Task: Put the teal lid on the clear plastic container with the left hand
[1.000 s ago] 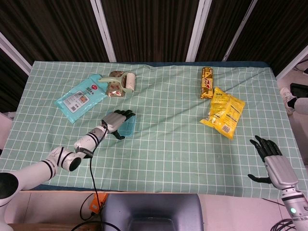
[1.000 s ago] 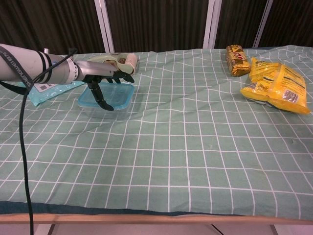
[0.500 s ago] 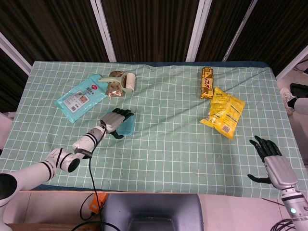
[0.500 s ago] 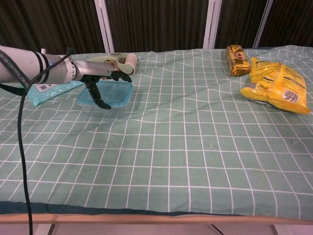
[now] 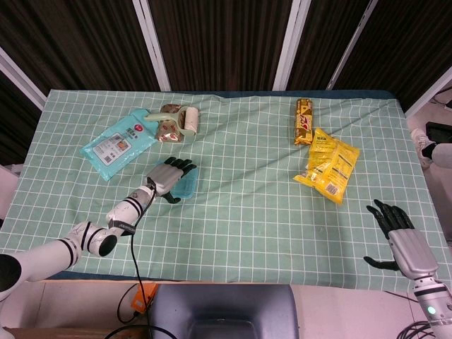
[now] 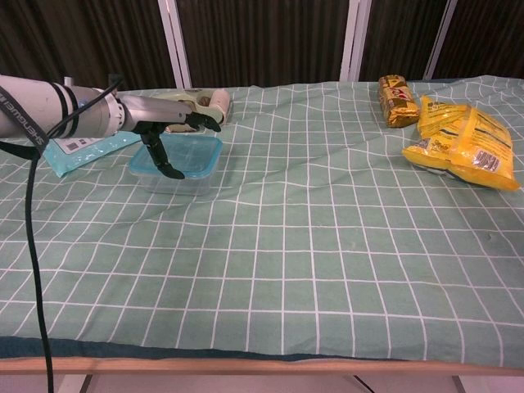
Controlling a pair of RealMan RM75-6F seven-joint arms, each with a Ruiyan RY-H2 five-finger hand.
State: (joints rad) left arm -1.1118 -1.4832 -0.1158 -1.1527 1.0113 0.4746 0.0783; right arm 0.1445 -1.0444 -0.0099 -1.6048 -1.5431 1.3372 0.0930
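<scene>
The clear plastic container (image 6: 174, 181) stands on the left part of the table with the teal lid (image 6: 195, 155) lying on top of it. My left hand (image 6: 168, 127) hovers over the lid's near-left part, fingers stretched out flat and thumb pointing down at the lid. It holds nothing. In the head view the left hand (image 5: 167, 178) covers most of the lid (image 5: 187, 188). My right hand (image 5: 399, 236) is held open above the table's near right edge, fingers spread, far from the container.
A teal packet (image 5: 119, 145) and a lint roller (image 5: 173, 122) lie behind the container. A brown snack bar (image 5: 303, 121) and a yellow bag (image 5: 327, 164) sit at the far right. The checked green cloth (image 5: 247, 212) covers the table.
My left hand has drawn back slightly to the left over the lid, and the container with its lid has shifted a little left. The right hand has not moved.
</scene>
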